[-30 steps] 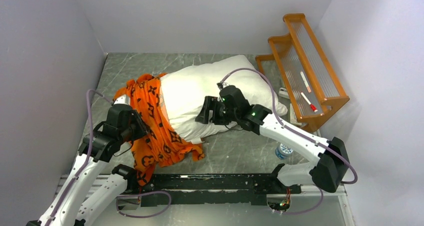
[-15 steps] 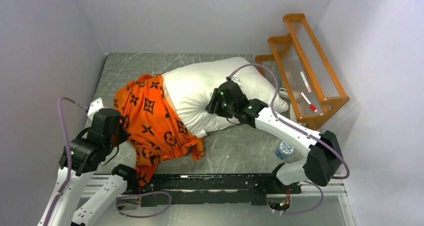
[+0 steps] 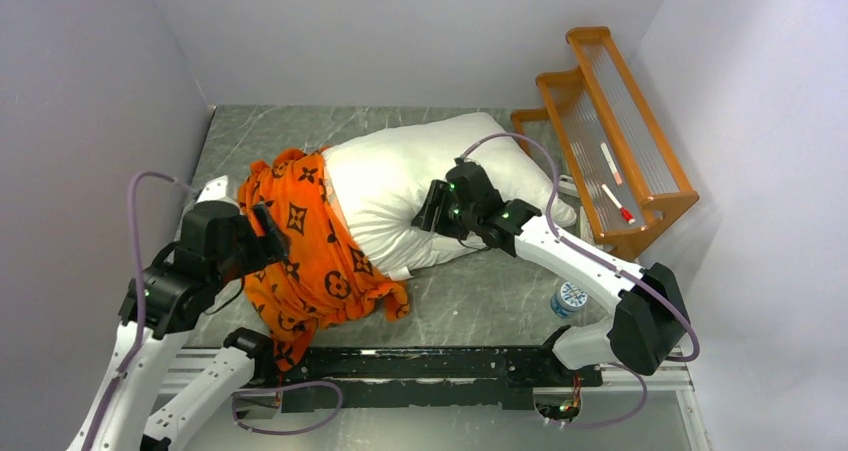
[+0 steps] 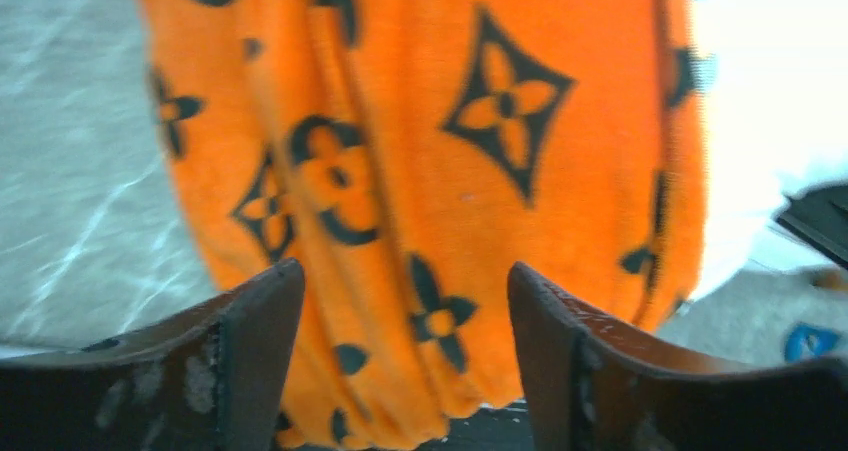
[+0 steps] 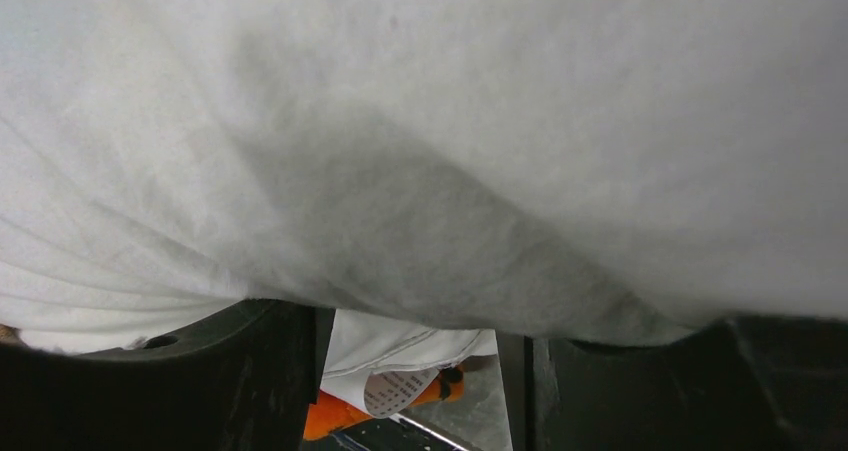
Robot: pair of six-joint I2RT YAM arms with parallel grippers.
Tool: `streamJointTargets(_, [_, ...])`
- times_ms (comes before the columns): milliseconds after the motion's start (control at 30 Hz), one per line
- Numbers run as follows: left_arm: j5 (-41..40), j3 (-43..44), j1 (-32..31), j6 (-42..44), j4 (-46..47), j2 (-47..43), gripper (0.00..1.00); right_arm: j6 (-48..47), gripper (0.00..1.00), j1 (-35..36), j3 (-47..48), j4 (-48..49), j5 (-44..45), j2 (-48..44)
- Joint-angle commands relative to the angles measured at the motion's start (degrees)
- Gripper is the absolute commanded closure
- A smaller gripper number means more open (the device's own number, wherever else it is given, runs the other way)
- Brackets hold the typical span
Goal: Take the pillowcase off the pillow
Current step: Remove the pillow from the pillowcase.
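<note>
The plump white pillow lies across the middle of the table. The orange pillowcase with dark brown motifs is bunched over its left end and hangs down toward the near edge. My left gripper sits at the pillowcase's left side. In the left wrist view it stands open, with the pillowcase just beyond its fingers. My right gripper is pressed into the pillow's near side. In the right wrist view the pillow bulges over the gripper and hides its tips, which are apart.
An orange wooden rack holding small pen-like items stands at the back right. A small bottle stands near the right arm's base. A black rail runs along the near edge. Walls close in on the left, back and right.
The left gripper pulled the pillowcase leftward, then let go and opened. It has since moved back right. The right gripper shifted slightly on the pillow.
</note>
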Motion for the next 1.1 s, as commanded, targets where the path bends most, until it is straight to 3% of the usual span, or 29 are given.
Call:
streamJointTargets(0, [18.2,-3.9,0.5,5.8,15.6,1.1,0.15,-0.7,0.39,-1.1,-1.4,1.1,0.3,0.9])
streamJointTargets(100, [26.1,-6.5,0.5,7.4,18.7,4.3,0.13,-0.6,0.38,-1.1,-2.2,1.8,-0.5,0.6])
streamJointTargets(267, [19.7,-12.2,0.5,6.2,13.7,7.3,0.23,-1.2,0.37,-1.1,-1.0,1.3,-1.0,1.3])
streamJointTargets(400, [10.6,-14.2,0.5,3.8,9.8,5.8,0.78,-2.0,0.36,-1.2,0.1,0.8,-0.8,1.4])
streamJointTargets(467, [8.4,-14.4,0.5,3.6,8.7,5.0,0.94,-2.4,0.36,-1.3,0.3,1.0,-0.2,1.6])
streamJointTargets(800, [-18.0,0.5,0.5,-0.9,-8.4,0.6,0.95,-2.1,0.35,-2.8,1.9,-0.2,0.6,3.5])
streamJointTargets(900, [-19.7,3.9,0.5,0.5,-9.7,1.5,0.95,-2.2,0.35,-2.7,2.2,-0.4,0.4,3.6])
streamJointTargets(1067, [-17.6,1.8,0.5,4.2,-8.4,2.0,0.95,-2.4,0.35,-2.8,2.2,-0.6,-0.8,3.2])
